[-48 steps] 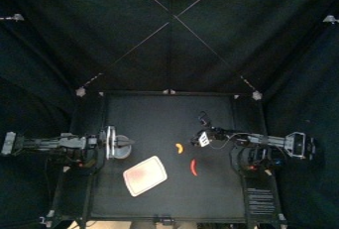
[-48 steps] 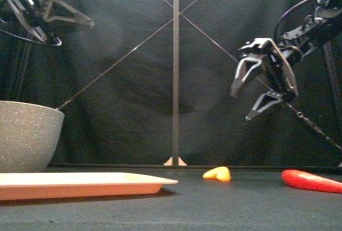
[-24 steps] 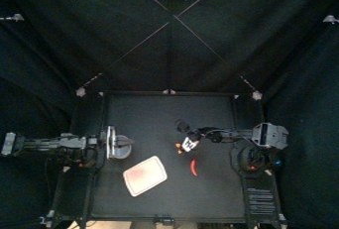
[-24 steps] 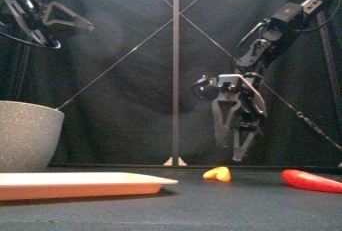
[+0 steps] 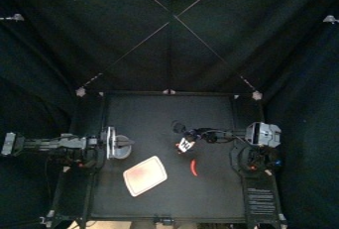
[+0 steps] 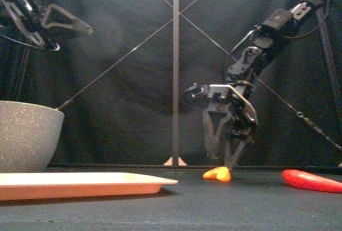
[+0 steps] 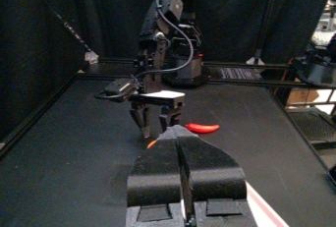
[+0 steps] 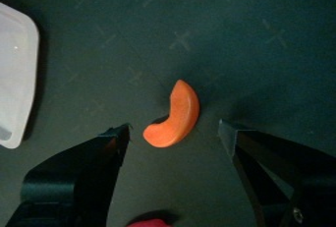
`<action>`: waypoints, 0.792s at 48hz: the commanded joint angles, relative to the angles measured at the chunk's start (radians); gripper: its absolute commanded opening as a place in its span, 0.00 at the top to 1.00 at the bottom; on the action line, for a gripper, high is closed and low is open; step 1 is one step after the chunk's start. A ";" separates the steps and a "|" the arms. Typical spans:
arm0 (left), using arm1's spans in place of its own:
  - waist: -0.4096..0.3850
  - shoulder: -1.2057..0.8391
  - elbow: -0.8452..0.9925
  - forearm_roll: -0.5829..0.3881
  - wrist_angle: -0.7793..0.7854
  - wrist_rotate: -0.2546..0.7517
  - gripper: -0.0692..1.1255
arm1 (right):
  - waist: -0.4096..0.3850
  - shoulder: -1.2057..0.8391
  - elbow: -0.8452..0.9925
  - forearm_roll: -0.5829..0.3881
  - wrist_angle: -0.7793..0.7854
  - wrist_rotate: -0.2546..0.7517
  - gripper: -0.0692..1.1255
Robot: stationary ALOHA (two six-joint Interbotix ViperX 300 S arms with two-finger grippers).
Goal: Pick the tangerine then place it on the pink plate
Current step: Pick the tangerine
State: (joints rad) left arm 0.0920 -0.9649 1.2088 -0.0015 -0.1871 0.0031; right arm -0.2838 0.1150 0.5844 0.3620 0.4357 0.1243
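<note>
The tangerine [image 6: 217, 174], a small orange crescent, lies on the black table right of the middle. My right gripper [image 6: 225, 158] hangs just above it, pointing down and open. In the right wrist view the tangerine [image 8: 174, 115] lies between the two spread jaws, untouched. The pink plate [image 6: 80, 184] lies flat at the front left, seen in the top view as the pink plate [image 5: 146, 176]. My left gripper [image 7: 184, 167] rests shut at the left side of the table, holding nothing.
A red toy pepper [image 6: 315, 181] lies to the right of the tangerine, near the front. The grey speckled bowl [image 6: 27, 135] stands behind the plate at the left, close to the left gripper [image 5: 101, 146].
My right gripper has swung left and come down from high on the right until it hangs over the tangerine. The left arm has not moved.
</note>
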 commanded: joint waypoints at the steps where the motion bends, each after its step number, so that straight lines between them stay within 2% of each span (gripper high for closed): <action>1: 0.002 0.005 -0.015 0.000 -0.005 0.002 0.91 | 0.009 -0.003 -0.023 -0.002 -0.025 0.000 0.07; 21: 0.000 0.005 -0.015 0.000 -0.005 0.000 0.91 | 0.011 0.031 -0.028 0.005 -0.034 0.002 0.09; 38: -0.006 0.005 -0.006 0.000 -0.005 -0.002 0.91 | 0.023 0.041 -0.034 0.000 -0.034 -0.002 0.30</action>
State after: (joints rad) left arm 0.0890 -0.9649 1.2149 -0.0015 -0.1871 0.0031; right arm -0.2684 0.1749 0.5737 0.3636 0.4065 0.1243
